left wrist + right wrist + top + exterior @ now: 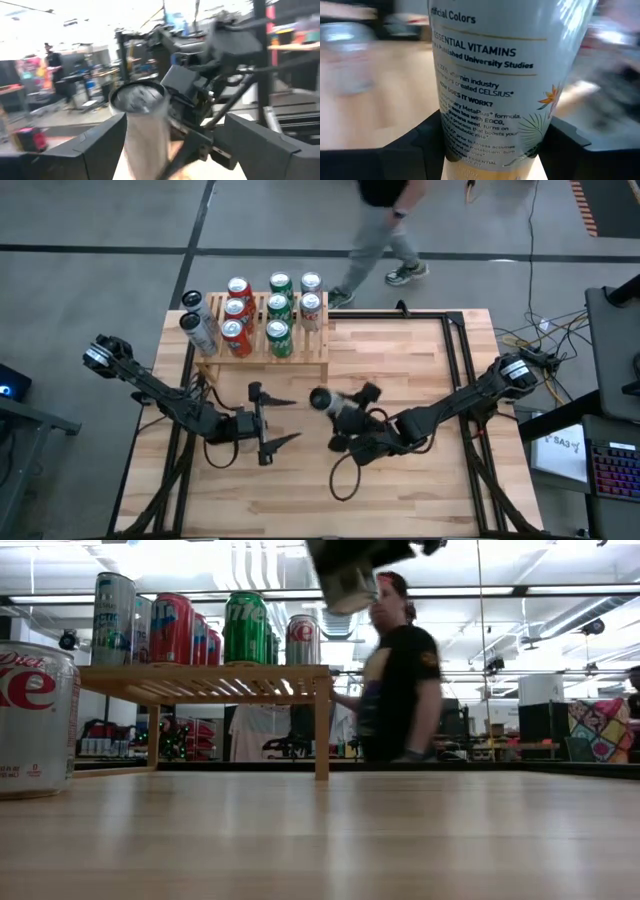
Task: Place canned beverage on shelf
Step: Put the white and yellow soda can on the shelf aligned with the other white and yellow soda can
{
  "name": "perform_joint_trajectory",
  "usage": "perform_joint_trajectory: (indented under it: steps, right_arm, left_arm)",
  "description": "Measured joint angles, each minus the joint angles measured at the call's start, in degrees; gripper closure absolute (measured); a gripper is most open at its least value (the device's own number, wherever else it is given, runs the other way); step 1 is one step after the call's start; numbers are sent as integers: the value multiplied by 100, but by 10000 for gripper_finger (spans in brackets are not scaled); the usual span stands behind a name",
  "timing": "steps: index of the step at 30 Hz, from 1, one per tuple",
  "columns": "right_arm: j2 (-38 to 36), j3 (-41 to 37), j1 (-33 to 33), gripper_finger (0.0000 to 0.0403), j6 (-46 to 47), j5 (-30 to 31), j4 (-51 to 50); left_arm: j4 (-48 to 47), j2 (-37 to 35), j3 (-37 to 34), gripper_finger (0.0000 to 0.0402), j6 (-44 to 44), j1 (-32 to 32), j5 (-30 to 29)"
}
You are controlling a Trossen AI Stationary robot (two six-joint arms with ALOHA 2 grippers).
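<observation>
A slim silver-white can [326,402] with printed text [490,75] hangs above the middle of the table, with my right gripper [338,416] shut on it. My left gripper [285,420] stands open just left of the can. In the left wrist view the can [145,130] shows between and beyond its wide-apart fingers, and I see no touch. The shelf [300,364], a light-wood slatted rack, stands at the far left with several red, green and silver cans [245,628] upright on its top. My right gripper pinches the can's round wall [451,142] between its two fingers, one on each side. The fingers come about level from the table's right and lie across the can. The can is lifted clear of the table and stands roughly upright, slightly tilted.
A Diet Coke can [30,720] stands on the table close to the low camera. A dark cable loop [345,475] hangs from the right arm. A person [385,230] walks past beyond the far edge. Bare wood lies toward the near edge.
</observation>
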Motion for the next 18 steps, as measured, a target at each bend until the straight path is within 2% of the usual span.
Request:
perform_joint_trajectory:
  steps: [3, 5, 10, 18]
  right_arm:
    - [0, -2, 47, 173, 629, 1098, -448]
    - [11, -2, 61, 173, 1027, 1463, -492]
    - [107, -51, 46, 173, 1243, 1507, -500]
    - [184, -55, 46, 173, 1222, 1509, -502]
  left_arm:
    - [-6, 0, 0, 83, -46, 6, -284]
    - [53, 74, 0, 82, -217, 47, -537]
    - [590, 473, -4, 82, -586, 182, -596]
    - [2078, 1418, 82, 81, -384, 433, -762]
